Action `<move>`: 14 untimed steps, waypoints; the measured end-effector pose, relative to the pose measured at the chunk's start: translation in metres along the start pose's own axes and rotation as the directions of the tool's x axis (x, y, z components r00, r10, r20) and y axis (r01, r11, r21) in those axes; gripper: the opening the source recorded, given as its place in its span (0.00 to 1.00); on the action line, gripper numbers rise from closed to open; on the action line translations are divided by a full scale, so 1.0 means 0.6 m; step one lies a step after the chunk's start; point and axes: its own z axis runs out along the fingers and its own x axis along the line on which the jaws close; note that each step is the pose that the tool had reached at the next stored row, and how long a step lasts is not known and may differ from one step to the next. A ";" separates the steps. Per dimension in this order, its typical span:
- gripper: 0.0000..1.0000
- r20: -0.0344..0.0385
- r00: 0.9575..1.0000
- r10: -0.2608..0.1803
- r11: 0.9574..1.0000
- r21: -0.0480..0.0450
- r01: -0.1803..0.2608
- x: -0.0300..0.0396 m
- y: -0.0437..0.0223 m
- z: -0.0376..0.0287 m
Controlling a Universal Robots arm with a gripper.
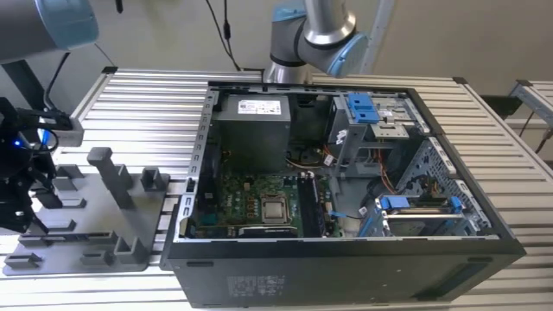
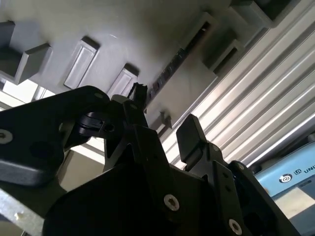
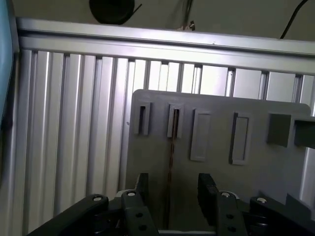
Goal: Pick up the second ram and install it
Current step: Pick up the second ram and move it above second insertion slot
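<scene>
Fingers [image 3: 209, 194] spread, straddling the second ram [image 3: 170, 157]; no pad seems to touch it, though this angle leaves that unsure. Ram stands edge-on in a slot of the grey holder plate [image 3: 251, 182]. Plate lies on the ribbed aluminium tabletop [image 3: 74, 128], just beside the open computer case [image 1: 346, 259]. Grasp judgement: centre the strip, pads square on both flat faces, no skew against slot walls.

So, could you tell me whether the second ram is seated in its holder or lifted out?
Seated. In the first wrist view the second ram stands edge-on in the grey holder, with the gripper open astride it.
</scene>
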 end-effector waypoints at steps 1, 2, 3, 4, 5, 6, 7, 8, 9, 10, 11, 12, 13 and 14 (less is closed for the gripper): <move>0.53 0.000 1.000 0.000 1.000 0.000 0.000 0.000 0.000 0.003; 0.53 0.000 1.000 0.000 1.000 0.000 0.000 0.000 0.000 0.006; 0.53 0.000 1.000 0.000 1.000 0.000 0.000 0.000 0.000 0.009; 0.53 0.000 1.000 0.000 1.000 0.000 0.000 0.000 0.000 0.012; 0.53 0.000 1.000 0.000 1.000 0.000 0.000 -0.001 0.000 0.015; 0.53 0.000 1.000 0.000 1.000 0.000 0.000 -0.001 0.000 0.018; 0.53 0.000 1.000 0.000 1.000 0.000 0.000 -0.001 0.000 0.021; 0.53 0.000 1.000 0.000 1.000 0.000 0.000 -0.001 0.000 0.024; 0.53 0.000 1.000 0.000 1.000 0.000 0.000 -0.002 0.000 0.027; 0.53 0.000 1.000 0.000 1.000 0.000 0.000 -0.002 0.000 0.030; 0.53 0.000 1.000 0.000 1.000 0.000 0.000 -0.002 0.000 0.033; 0.53 0.000 1.000 0.000 1.000 0.000 0.000 -0.002 0.000 0.036; 0.53 0.000 1.000 0.000 1.000 0.000 0.000 -0.002 -0.001 0.039; 0.53 0.000 1.000 0.000 1.000 0.000 0.000 -0.003 -0.001 0.042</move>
